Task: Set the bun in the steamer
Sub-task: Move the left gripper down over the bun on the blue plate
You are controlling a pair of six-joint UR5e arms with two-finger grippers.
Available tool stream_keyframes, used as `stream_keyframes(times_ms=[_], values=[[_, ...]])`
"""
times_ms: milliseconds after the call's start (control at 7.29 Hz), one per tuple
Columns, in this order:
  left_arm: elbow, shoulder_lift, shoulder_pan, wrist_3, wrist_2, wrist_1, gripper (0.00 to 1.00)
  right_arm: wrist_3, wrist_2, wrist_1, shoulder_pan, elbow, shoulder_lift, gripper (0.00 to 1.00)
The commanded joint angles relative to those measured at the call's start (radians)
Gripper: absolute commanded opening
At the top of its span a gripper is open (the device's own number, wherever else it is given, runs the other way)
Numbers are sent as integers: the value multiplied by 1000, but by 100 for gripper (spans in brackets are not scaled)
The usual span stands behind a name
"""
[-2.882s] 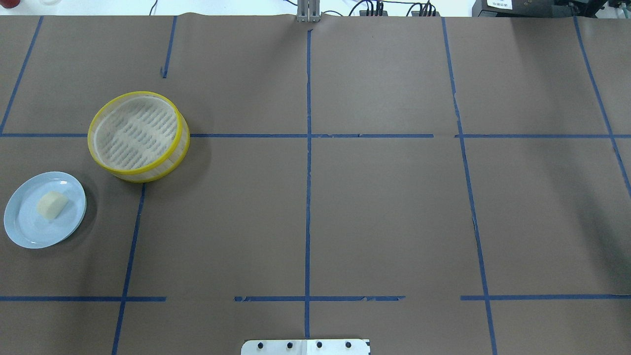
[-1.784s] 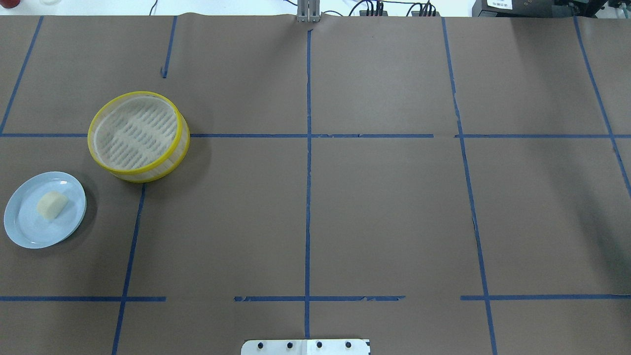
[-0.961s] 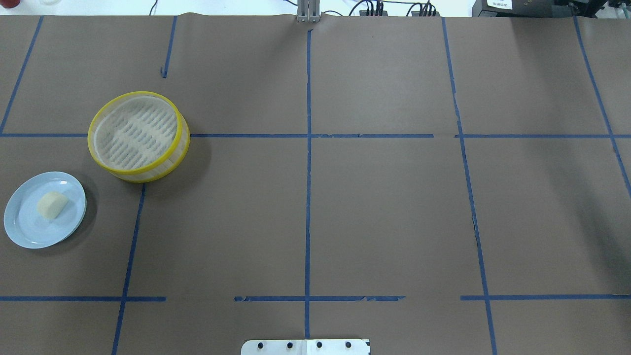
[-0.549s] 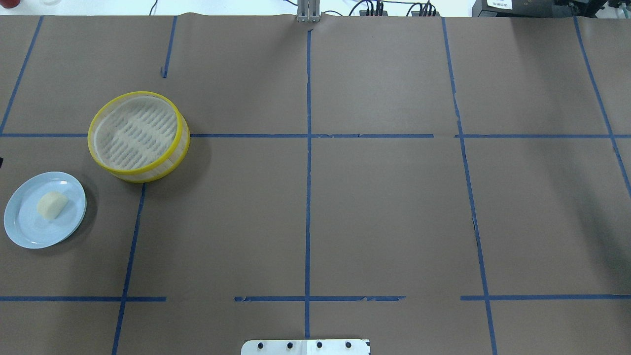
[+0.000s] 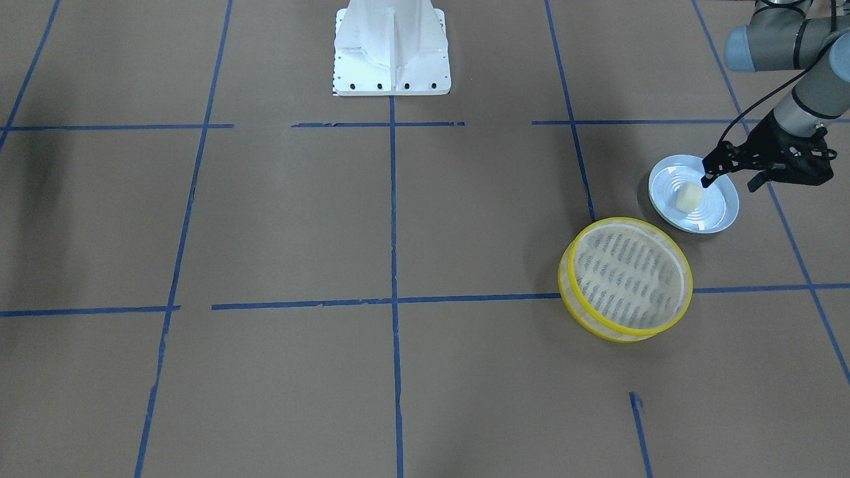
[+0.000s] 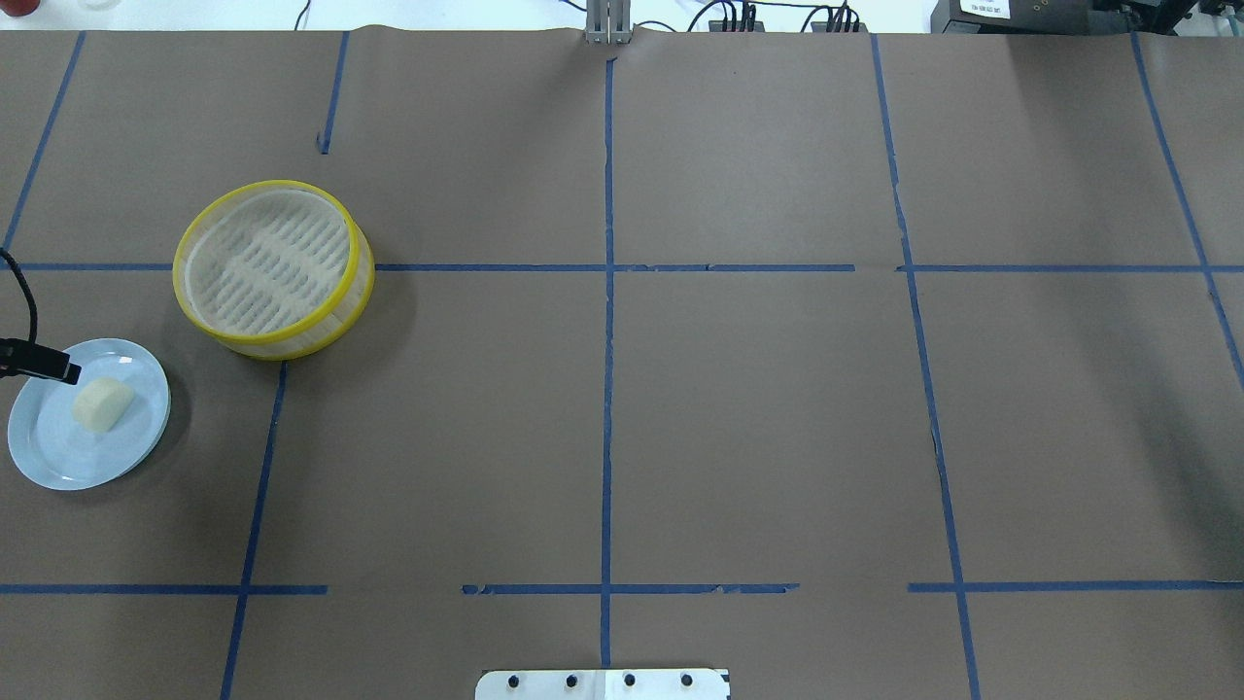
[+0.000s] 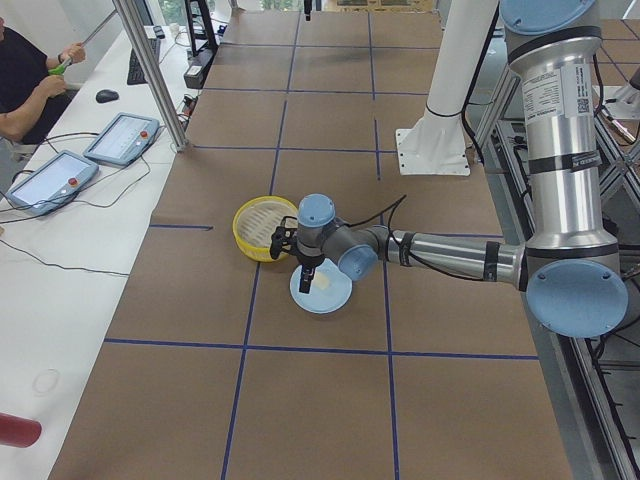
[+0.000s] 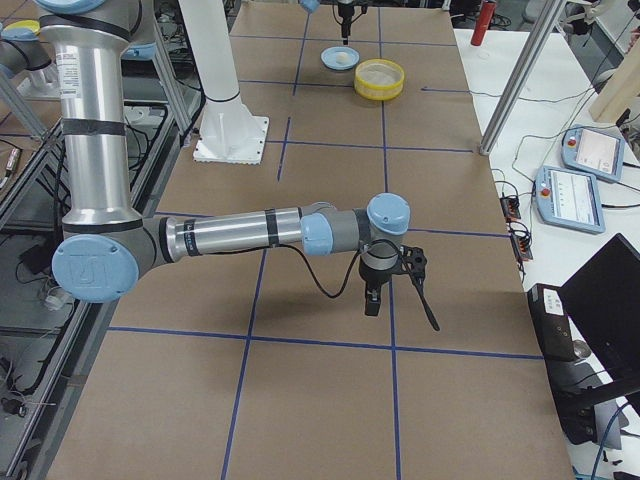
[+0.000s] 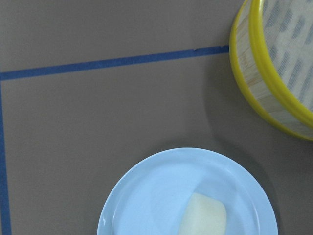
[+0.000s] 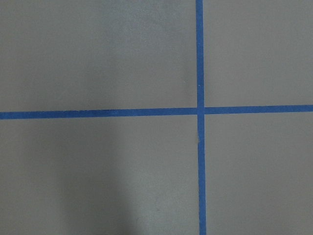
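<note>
The cream-white bun (image 5: 689,195) lies on a pale blue plate (image 5: 720,216), also in the overhead view (image 6: 102,403) and the left wrist view (image 9: 203,220). The empty yellow-rimmed steamer (image 5: 570,299) stands beside the plate on the table (image 6: 277,342). My left gripper (image 5: 730,179) is open and empty, hovering over the plate's edge just beside the bun. One of its fingers (image 6: 53,368) shows in the overhead view. My right gripper (image 8: 370,293) hangs over bare table far from these things. It is open.
Brown paper with blue tape lines covers the table. The robot's white base (image 5: 392,50) stands at the table's near edge. Operators' tablets (image 7: 120,138) lie on a side bench beyond the far edge. A metal post (image 7: 150,75) stands there.
My left gripper's finger has come into the overhead view from the left edge and now reaches over the plate's rim by the bun. Bun, plate and steamer have not moved.
</note>
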Motion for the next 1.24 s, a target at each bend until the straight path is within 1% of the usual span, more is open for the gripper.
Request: stream_keyframes(times_ms=[0, 412, 1098], values=[[46, -37, 46, -40, 15, -10, 100, 0, 0, 0, 0, 0, 0, 100], [73, -54, 66, -43, 15, -11, 100, 0, 0, 0, 0, 0, 0, 100], [81, -60, 115, -44, 1, 2, 100, 0, 0, 0, 0, 0, 0, 100]])
